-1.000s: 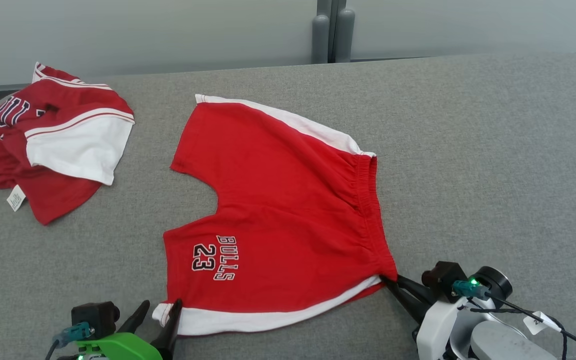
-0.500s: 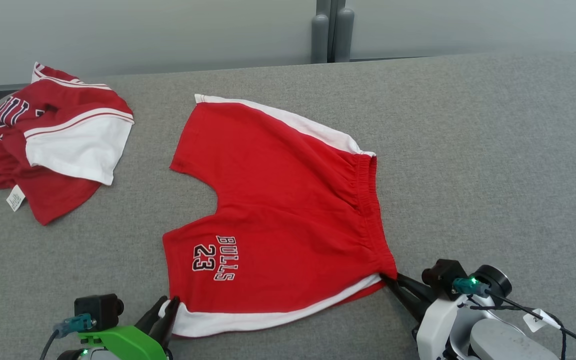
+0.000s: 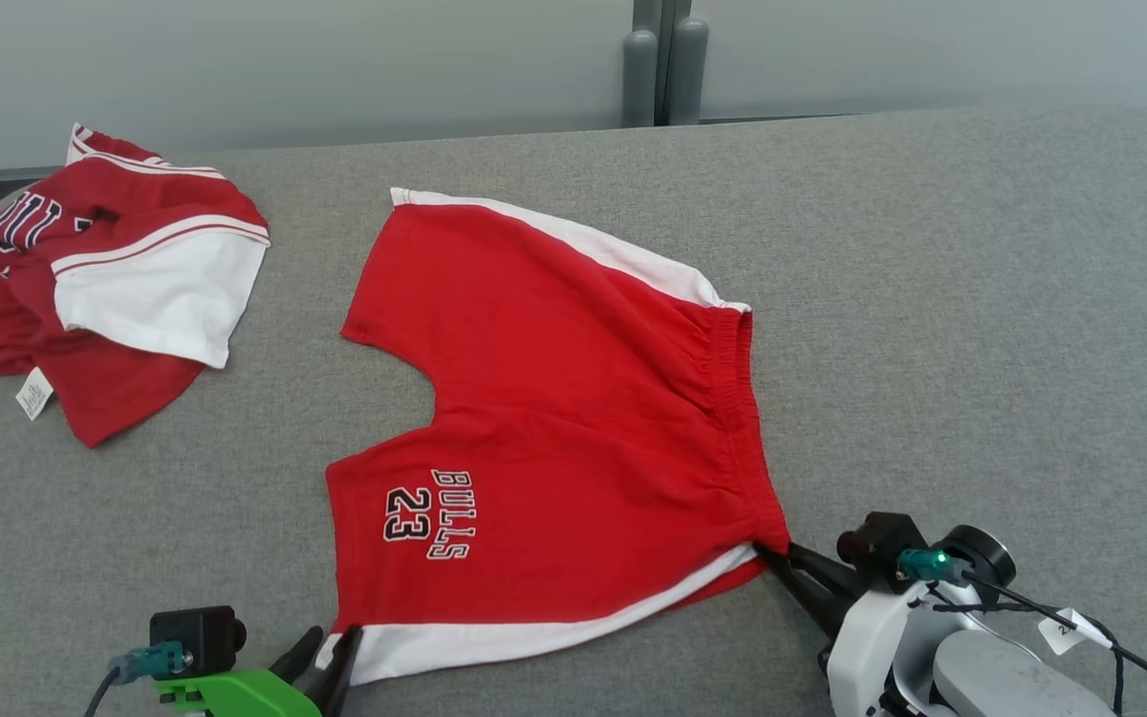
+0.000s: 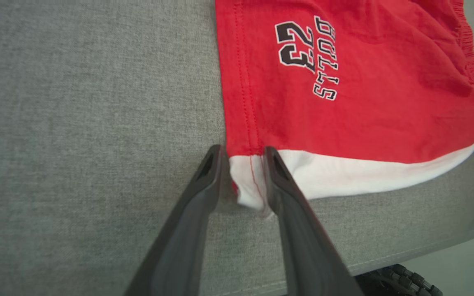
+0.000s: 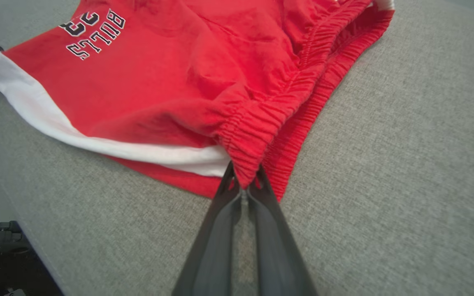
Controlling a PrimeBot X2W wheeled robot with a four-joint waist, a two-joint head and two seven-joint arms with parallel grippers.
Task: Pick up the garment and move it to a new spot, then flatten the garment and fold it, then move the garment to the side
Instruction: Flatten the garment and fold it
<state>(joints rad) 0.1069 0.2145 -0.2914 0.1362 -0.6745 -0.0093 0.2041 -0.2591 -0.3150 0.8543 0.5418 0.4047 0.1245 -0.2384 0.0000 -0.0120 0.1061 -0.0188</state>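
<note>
On the grey fabric table (image 3: 982,299), flattened red-and-white cotton shorts (image 3: 554,398) await folding: our right gripper (image 3: 771,556) clamps the waistband (image 5: 261,119), our left gripper (image 3: 335,637) straddles the hem (image 4: 243,185), hold uncertain, needing a firm pinch.

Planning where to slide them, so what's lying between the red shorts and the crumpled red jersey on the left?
Nothing. In the head view the grey surface between the shorts and the jersey is bare.

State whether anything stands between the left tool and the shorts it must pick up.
Nothing visible does. The left tool straddles the white hem corner of the shorts, one finger on each side. The other red garment lies well away, toward the far left of the grey surface.
</note>
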